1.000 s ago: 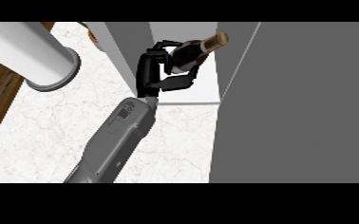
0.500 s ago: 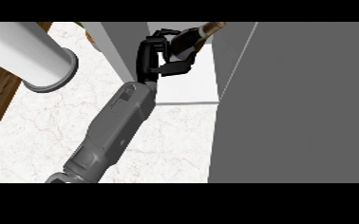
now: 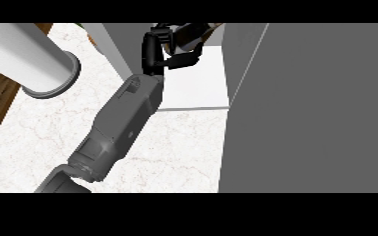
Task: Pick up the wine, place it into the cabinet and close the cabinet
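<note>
wine [image 3: 198, 33] in left hand (fingers curled)

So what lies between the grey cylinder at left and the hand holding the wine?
In the head view, marble counter and the cabinet's grey side wall separate the cylinder from the hand curled round the wine.

The wine [image 3: 193, 34] is held at the far end of the view, above the cabinet's shelf [image 3: 198, 82], by a hand [image 3: 164, 55] curled round it. The cabinet's door [image 3: 303, 110] stands to the right. A cylinder [image 3: 37, 60] lies at far left on the surface [image 3: 170, 150].
</note>
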